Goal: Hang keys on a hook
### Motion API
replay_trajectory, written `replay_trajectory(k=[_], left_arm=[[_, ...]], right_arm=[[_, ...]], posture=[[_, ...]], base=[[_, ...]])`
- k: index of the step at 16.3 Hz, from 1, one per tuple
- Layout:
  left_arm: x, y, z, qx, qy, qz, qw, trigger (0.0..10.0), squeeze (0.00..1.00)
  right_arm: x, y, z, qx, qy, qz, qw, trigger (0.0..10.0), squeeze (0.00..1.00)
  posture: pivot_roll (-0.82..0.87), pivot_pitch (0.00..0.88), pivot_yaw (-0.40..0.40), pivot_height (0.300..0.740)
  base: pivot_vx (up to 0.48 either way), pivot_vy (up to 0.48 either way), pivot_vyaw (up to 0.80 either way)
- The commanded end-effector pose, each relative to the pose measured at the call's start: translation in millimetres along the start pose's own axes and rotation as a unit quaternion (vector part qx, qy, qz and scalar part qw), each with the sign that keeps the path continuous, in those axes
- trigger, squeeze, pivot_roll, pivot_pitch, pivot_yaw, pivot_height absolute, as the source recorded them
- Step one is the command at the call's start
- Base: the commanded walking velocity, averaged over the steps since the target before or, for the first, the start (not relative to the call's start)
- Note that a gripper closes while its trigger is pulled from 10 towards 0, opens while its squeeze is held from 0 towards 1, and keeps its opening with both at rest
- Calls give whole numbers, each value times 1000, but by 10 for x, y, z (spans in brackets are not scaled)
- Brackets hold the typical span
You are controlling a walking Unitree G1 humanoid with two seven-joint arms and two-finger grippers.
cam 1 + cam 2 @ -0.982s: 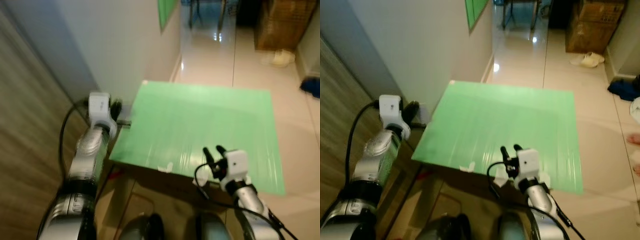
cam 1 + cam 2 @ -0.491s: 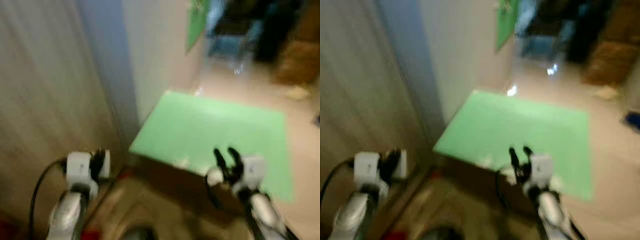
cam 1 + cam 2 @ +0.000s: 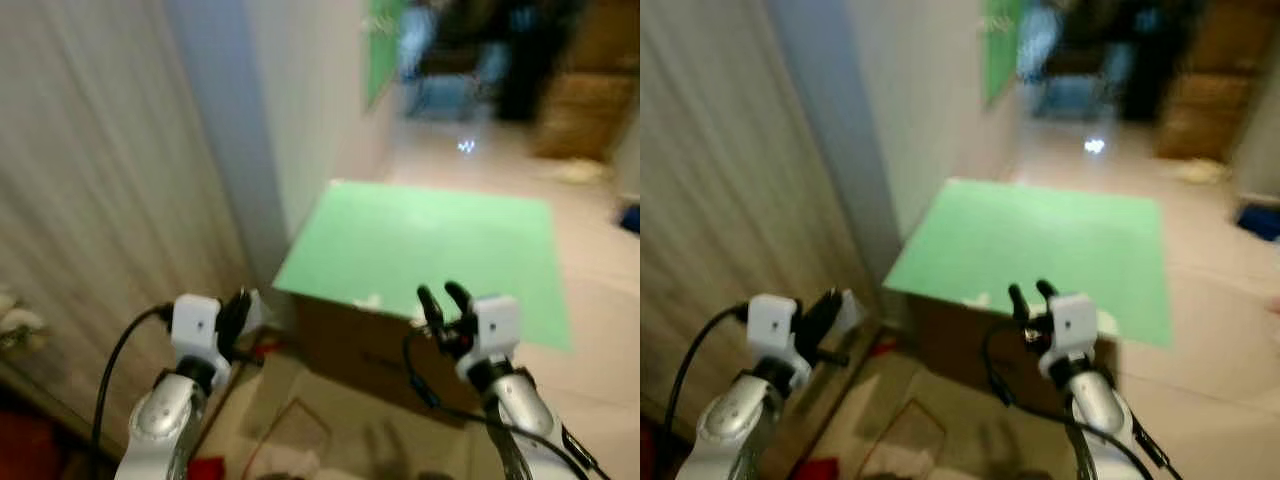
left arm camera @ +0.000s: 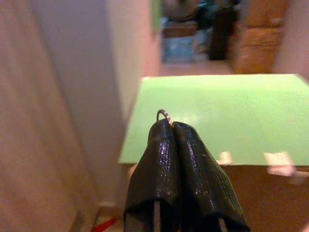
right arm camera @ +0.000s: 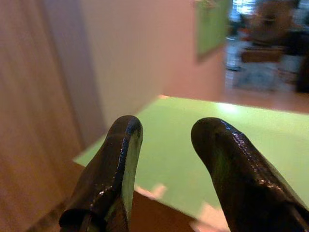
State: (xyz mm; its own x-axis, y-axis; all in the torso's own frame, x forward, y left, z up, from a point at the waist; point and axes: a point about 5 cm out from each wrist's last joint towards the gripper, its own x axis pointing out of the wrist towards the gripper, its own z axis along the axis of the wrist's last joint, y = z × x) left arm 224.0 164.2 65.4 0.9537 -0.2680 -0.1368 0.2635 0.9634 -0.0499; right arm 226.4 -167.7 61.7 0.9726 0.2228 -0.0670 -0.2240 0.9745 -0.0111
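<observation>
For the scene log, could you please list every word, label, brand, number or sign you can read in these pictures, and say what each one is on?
None can be read.
Green board on the wall: blurred, no text can be made out.
Cardboard box under the green sheet: faint marks on its side, too blurred to read.
Tape pieces on the sheet's edge: no lettering visible.
Left gripper and right gripper: plain black fingers, no markings.

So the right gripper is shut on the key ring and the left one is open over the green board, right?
You have the sides swapped. The left gripper is shut on the key ring, as the left wrist view shows; the right gripper is open over the green board.
</observation>
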Motion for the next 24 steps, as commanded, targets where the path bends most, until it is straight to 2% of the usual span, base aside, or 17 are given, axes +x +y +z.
replay_trajectory(k=[1, 9, 13, 24], left_arm=[[42, 24, 46, 17, -1, -6, 1000, 0, 0], [237, -130, 264, 19, -32, -43, 998, 0, 0], [277, -88, 336, 19, -41, -46, 998, 0, 0], [325, -67, 421, 23, -52, -65, 996, 0, 0]], right_arm=[[37, -22, -32, 17, 8, -12, 1000, 10000, 0], [217, 42, -51, 24, 10, 1, 1000, 10000, 0], [231, 55, -69, 23, 13, 4, 1000, 10000, 0], [219, 12, -139, 16, 23, 1, 1000, 10000, 0]], posture=[[-196, 0, 109, 727], [-180, 0, 115, 727], [-179, 0, 115, 727], [-185, 0, 115, 727]], base=[[0, 0, 0], [0, 0, 0], [0, 0, 0], [0, -457, 0]])
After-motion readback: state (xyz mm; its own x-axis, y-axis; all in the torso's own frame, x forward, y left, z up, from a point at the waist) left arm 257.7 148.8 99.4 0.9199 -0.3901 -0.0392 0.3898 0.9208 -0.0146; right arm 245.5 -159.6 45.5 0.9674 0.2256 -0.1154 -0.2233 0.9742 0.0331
